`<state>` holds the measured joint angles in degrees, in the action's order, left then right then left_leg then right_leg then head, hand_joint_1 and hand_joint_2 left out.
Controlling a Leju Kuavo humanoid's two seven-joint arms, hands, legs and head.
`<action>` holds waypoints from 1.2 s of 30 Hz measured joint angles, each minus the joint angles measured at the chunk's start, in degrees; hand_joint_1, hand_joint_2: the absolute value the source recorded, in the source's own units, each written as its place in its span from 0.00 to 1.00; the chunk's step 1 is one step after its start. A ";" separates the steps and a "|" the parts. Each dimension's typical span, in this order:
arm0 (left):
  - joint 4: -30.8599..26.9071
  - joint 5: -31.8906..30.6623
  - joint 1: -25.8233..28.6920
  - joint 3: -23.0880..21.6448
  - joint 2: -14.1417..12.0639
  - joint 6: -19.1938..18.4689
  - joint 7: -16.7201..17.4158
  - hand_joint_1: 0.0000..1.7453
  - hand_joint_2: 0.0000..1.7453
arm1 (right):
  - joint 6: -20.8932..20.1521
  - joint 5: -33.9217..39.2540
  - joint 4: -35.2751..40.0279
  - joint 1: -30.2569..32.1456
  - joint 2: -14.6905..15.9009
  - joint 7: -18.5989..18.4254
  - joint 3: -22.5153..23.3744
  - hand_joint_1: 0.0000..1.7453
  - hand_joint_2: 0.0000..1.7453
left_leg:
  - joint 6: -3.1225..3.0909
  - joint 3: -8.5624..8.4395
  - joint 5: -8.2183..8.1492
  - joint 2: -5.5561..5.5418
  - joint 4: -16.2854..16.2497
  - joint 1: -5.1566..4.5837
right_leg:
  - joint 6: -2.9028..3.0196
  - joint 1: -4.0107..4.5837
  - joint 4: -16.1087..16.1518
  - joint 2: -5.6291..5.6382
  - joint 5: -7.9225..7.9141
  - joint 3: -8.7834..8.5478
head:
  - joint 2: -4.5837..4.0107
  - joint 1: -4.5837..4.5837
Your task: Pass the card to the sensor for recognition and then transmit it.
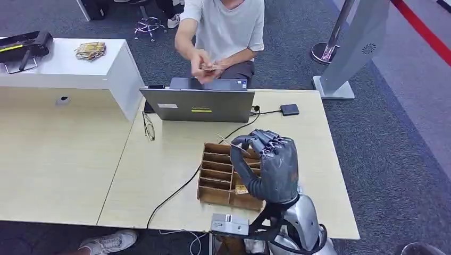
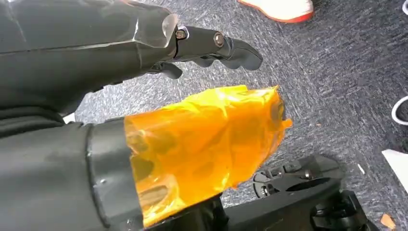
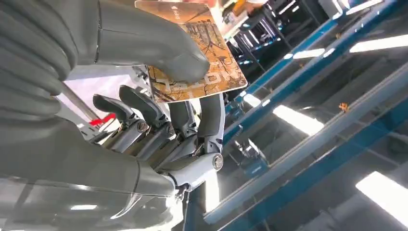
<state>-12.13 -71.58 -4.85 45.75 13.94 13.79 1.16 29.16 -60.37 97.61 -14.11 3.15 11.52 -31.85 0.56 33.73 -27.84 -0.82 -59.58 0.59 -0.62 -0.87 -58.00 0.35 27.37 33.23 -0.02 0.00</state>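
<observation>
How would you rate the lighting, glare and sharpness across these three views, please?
Head view: even, soft light, sharp, faint shadows on the table. Left wrist view: the orange film close to the lens looks glossy and slightly soft, the carpet is clear. Right wrist view: bright ceiling lights blow out, yet the card in the right robot hand stays readable.

Pretty sure I'm in some kind of office or demo hall. There's grey carpet [image 1: 383, 154] all around, and I'm at a couple of pale wood desks [image 1: 58, 159] pushed together, next to a white counter [image 1: 80, 66]. An open laptop [image 1: 198, 104] sits on one desk with a person [image 1: 226, 32] seated behind it. Off to the side stand a grey kiosk [image 1: 356, 42] and a queue-barrier post [image 1: 332, 40]. My right wrist view catches blue ceiling beams [image 3: 308, 139] and strip lights [image 3: 298, 120] overhead.
</observation>
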 joint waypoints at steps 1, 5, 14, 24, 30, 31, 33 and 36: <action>0.00 -0.31 -0.01 0.00 0.00 -0.04 0.04 0.00 0.00 | -0.37 -0.11 -0.48 -0.74 -0.07 -0.22 -0.04 1.00 1.00 | 0.00 0.00 0.00 0.00 0.00 0.00 | 0.00 0.00 0.00 0.00 0.00 0.00 | 0.00 0.02; 0.00 -0.96 -0.05 -0.04 0.00 -0.57 0.39 0.00 0.00 | -1.59 -0.39 -2.73 -3.38 -0.55 -1.33 -0.09 1.00 1.00 | 0.00 -0.01 0.01 0.00 0.00 0.00 | 0.00 0.00 0.00 0.00 0.00 0.00 | 0.00 0.00; 0.00 -2.88 -0.55 -0.66 0.02 -1.88 1.25 0.00 0.00 | -4.68 -2.38 -9.93 -9.99 -2.65 -4.52 -0.28 1.00 1.00 | 0.01 0.00 0.01 -0.01 0.00 0.00 | 0.00 0.00 -0.01 0.00 0.00 0.00 | 0.00 0.00; 0.00 -4.72 -1.61 -2.43 0.13 -3.56 2.97 0.00 0.00 | -7.82 -4.52 -19.08 -16.96 -6.01 -7.62 -0.83 1.00 1.00 | 0.00 -0.01 0.03 -0.01 -0.01 0.00 | 0.01 0.00 -0.02 0.00 -0.01 0.00 | 0.00 0.02; 0.00 -5.81 -2.02 -3.63 0.22 -4.17 4.53 0.00 0.00 | -8.37 -4.96 -23.37 -19.73 -7.61 -9.11 -0.98 1.00 1.00 | 0.00 -0.01 0.03 -0.01 -0.01 0.00 | 0.01 0.00 -0.01 0.01 -0.01 0.00 | 0.00 0.02; 0.00 -5.92 -2.07 -3.87 0.24 -4.20 4.59 0.00 0.00 | -8.48 -5.00 -24.20 -20.27 -7.85 -9.35 -0.98 1.00 1.00 | 0.00 -0.01 0.03 -0.01 -0.01 0.00 | 0.01 0.00 -0.01 0.00 -0.01 0.00 | 0.00 0.02; 0.00 -6.14 -2.19 -4.41 0.24 -4.37 4.59 0.00 0.00 | -9.15 -5.11 -25.72 -21.24 -8.35 -9.46 -0.98 1.00 1.00 | 0.00 -0.01 0.03 0.00 -0.01 0.00 | 0.01 0.00 -0.01 0.01 -0.01 0.00 | 0.00 0.04; 0.00 -6.60 -2.34 -4.96 0.24 -4.74 4.59 0.00 0.00 | -9.37 -5.14 -27.39 -22.28 -9.18 -9.77 -0.98 1.00 1.00 | 0.00 -0.01 0.03 -0.01 -0.02 0.00 | 0.01 0.00 -0.02 0.00 -0.02 0.00 | 0.00 0.04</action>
<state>-12.13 -78.18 -7.19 40.78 14.19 9.05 5.75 19.78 -65.51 70.22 -36.39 -6.03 1.75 -32.83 0.55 33.72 -27.81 -0.83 -59.60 0.59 -0.61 -0.87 -58.02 0.36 27.36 33.23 -0.02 0.04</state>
